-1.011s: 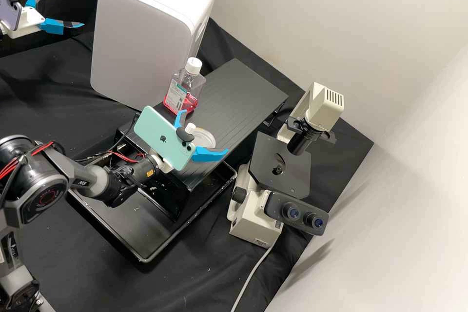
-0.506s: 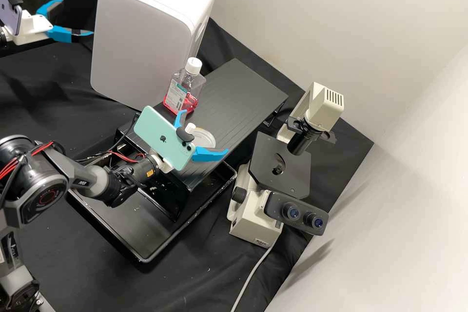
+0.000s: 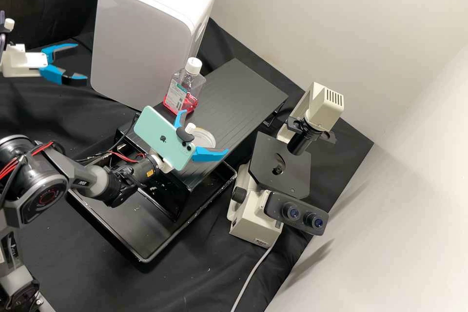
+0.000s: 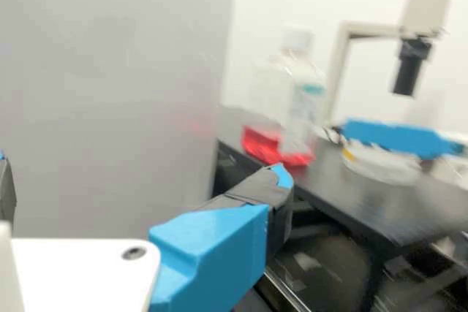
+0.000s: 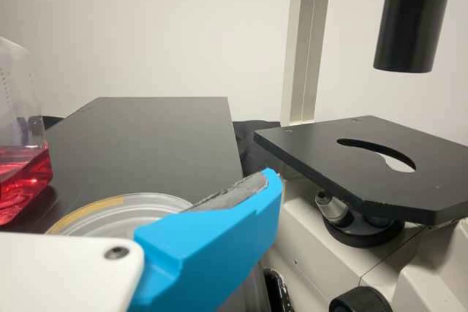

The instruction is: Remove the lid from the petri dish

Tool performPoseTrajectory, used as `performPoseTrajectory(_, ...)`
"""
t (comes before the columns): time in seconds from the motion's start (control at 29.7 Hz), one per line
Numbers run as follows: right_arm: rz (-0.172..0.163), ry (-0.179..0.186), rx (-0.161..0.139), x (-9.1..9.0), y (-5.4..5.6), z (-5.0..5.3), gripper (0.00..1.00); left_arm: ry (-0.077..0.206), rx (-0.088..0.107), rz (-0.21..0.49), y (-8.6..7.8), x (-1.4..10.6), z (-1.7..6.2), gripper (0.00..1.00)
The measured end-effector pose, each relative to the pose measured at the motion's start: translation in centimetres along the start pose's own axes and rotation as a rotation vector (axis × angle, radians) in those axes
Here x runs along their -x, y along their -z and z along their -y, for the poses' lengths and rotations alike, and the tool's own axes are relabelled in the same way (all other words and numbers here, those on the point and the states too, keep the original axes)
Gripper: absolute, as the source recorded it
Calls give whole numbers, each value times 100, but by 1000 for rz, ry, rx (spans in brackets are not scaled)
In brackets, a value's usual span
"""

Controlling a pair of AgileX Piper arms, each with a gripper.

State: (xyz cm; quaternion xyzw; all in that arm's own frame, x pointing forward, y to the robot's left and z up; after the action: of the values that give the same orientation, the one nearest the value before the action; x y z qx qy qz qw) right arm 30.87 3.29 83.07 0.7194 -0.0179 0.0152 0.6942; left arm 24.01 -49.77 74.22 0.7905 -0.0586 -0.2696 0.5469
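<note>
1. Two end effectors show in the high view. The right end effector sits over the near end of a raised black platform, with its blue fingers spread wide.
2. The petri dish lies flat on that platform between those fingers, one on each side. I cannot tell whether either finger touches it.
3. In the right wrist view the dish is clear with a yellowish band at its rim, and it lies just beside one blue finger.
4. The left end effector hangs well apart from the dish, above the black worktop and beside a tall white box. Its fingers are spread and hold nothing.
5. A flask of red liquid with a white cap stands upright on the platform, near the dish on the side toward the white box.
6. A microscope stands beside the platform, and a black tray lies beneath the platform's near end.
</note>
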Motion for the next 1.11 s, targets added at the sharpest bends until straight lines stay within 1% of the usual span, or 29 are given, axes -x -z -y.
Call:
performPoseTrajectory(0.07,0,0,0,0,0,0,100,36,-4,27,-47,34,67,100)
performPoseTrajectory(0.13,0,0,0,0,0,0,100,68,-4,51,-99,69,135,100)
performPoseTrajectory(0.34,0,0,0,0,0,0,100,116,-4,89,-194,158,230,100)
performPoseTrajectory(0.4,0,0,0,0,0,0,100,131,-11,101,-223,180,265,100)
performPoseTrajectory(0.47,0,0,0,0,0,0,100,147,-53,122,-268,199,306,100)
performPoseTrajectory(0.54,0,0,0,0,0,0,100,155,-87,141,-306,207,331,100)
performPoseTrajectory(0.57,0,0,0,0,0,0,100,159,-94,148,-322,210,341,100)
performPoseTrajectory(0.61,0,0,0,0,0,0,100,163,-93,153,-332,209,351,100)
performPoseTrajectory(0.64,0,0,0,0,0,0,100,165,-99,161,-349,209,358,100)
performPoseTrajectory(0.67,0,0,0,0,0,0,100,169,-112,167,-370,211,376,100)
performPoseTrajectory(0.74,0,0,0,0,0,0,100,178,-128,171,-394,216,410,100)
performPoseTrajectory(0.78,0,0,0,0,0,0,100,186,-125,174,-403,217,429,100)
performPoseTrajectory(0.84,0,0,0,0,0,0,100,201,-137,175,-418,212,477,100)
performPoseTrajectory(0.91,0,0,0,0,0,0,100,221,-140,179,-433,205,531,100)
performPoseTrajectory(0.98,0,0,0,0,0,0,100,242,-133,175,-433,199,584,100)
performPoseTrajectory(1.11,0,0,0,0,0,0,100,258,-125,170,-441,193,631,100)
